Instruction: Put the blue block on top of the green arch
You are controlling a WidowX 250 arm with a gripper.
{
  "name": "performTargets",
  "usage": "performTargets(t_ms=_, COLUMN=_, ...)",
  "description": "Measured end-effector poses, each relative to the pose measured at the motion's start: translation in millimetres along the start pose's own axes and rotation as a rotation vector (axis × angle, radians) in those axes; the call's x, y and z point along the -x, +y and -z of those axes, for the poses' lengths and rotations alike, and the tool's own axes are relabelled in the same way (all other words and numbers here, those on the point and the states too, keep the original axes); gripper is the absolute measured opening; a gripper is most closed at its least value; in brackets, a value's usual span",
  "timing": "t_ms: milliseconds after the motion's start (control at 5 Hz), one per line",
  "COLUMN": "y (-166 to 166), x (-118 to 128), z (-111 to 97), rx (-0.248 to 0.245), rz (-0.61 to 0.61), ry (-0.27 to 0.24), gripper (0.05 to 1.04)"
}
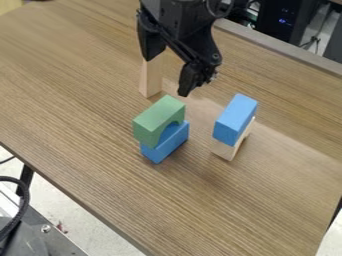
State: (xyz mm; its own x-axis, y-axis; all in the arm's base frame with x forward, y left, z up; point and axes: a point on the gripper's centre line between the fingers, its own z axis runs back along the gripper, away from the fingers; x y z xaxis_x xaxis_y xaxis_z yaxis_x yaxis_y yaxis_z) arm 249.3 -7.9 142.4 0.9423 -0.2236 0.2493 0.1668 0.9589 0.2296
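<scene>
Nearest the camera: a black cable (24, 202) and grey metal gear (33, 232), outside the near-left edge of the wood-grain table (220, 215).
Stack 1, between that edge and the far-right edge: the green arch (157, 118) rests upright on top of the lower blue block (167, 145), which shows through the arch's opening.
Stack 2, beside stack 1 and apart from it, closer to the table's far-right edge: the upper blue block (235, 118) sits on a pale wooden piece (227, 150) with a curved cutout. So I count 2 blue blocks: 1 under the green arch, 0 on top of it.
Farther back: a pale wooden block (151, 80) stands on end, partly behind me.
My pincer (168, 76) hangs above the table beyond stack 1; its 2 fingers are apart.
Past the far-right edge: dark equipment (274, 20).
</scene>
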Motion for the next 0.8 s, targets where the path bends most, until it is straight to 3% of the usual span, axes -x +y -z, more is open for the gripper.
performTargets(t_ms=200, y=-1.8, x=3.1, z=5.2, rx=0.004, rz=0.002, ry=0.023, gripper=1.001)
performTargets(t_ms=400, y=-14.5, x=-4.5, z=12.5, rx=0.042, rz=-0.018, ry=0.055, gripper=1.001)
performTargets(t_ms=600, y=-32.3, x=-21.8, z=14.5, rx=0.075, rz=-0.017, ry=0.076, gripper=1.001)
performTargets(t_ms=800, y=-47.6, x=-38.4, z=6.4, rx=0.111, rz=-0.039, ry=0.061, gripper=1.001)
